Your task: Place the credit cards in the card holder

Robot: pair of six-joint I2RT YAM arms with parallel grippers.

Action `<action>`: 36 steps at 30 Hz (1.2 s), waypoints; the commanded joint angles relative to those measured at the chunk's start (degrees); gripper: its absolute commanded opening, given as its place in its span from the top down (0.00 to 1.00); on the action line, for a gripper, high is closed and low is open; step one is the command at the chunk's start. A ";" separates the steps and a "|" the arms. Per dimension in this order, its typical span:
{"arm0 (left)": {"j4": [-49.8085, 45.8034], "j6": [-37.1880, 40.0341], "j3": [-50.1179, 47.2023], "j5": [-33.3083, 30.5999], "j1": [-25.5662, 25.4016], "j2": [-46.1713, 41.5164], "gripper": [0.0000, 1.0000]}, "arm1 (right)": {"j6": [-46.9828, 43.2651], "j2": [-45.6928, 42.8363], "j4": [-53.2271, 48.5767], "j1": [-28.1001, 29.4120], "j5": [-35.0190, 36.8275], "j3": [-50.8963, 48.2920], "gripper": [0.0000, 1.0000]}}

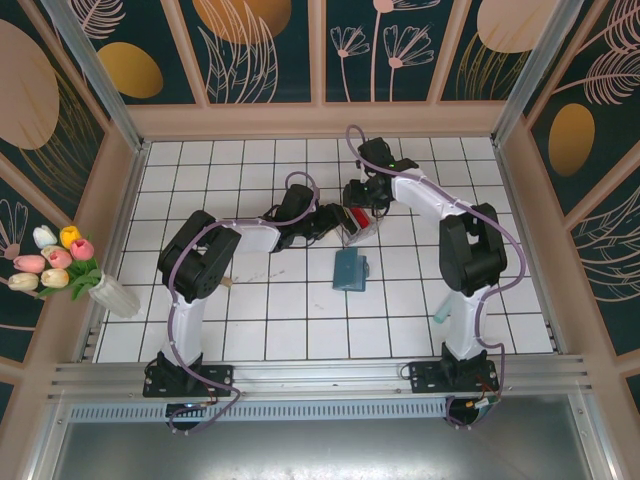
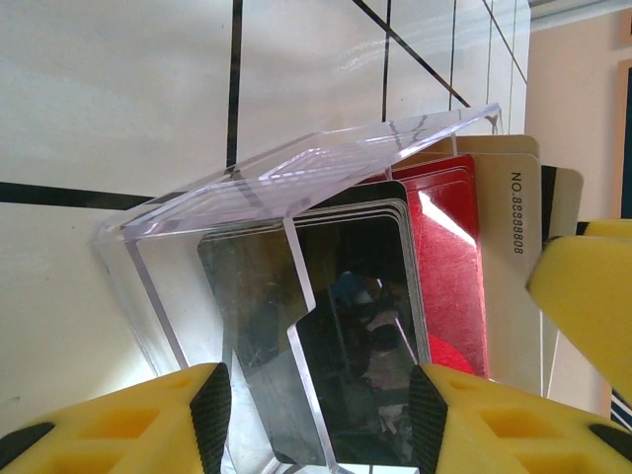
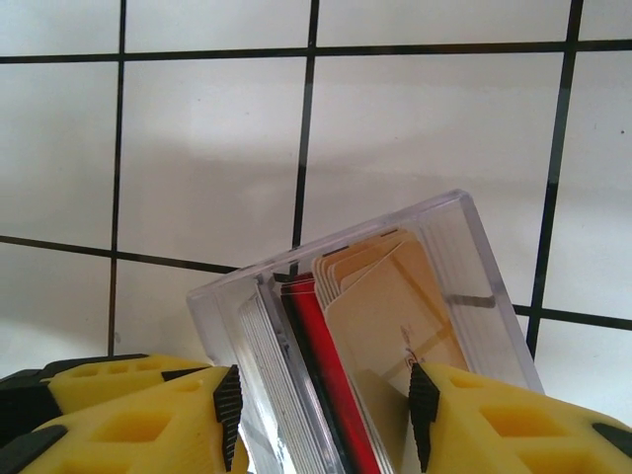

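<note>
Top external: clear rack (image 1: 362,230) by left claw (image 1: 340,222); card holder (image 1: 350,270) apart.

You have black, red and beige cards (image 3: 385,316); the rack (image 2: 296,168) is clear, the card holder (image 1: 349,270) teal, the table (image 1: 250,320) white with a black grid.

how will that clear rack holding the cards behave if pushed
Probably light and easy to tip: the clear rack is thin see-through plastic. Its glossy walls would likely slide on the smooth tiles. The cards stand loose in it, so they may shift.
</note>
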 commanded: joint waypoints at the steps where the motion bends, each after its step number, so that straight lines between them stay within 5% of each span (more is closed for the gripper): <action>1: 1.41 -0.61 1.31 0.61 0.12 1.20 0.46 | -0.21 -2.60 -1.43 0.83 -1.29 0.41 0.51; 36: 1.51 -0.69 1.75 1.02 0.16 1.65 0.46 | 0.06 -2.99 -2.00 0.74 -0.43 0.90 0.75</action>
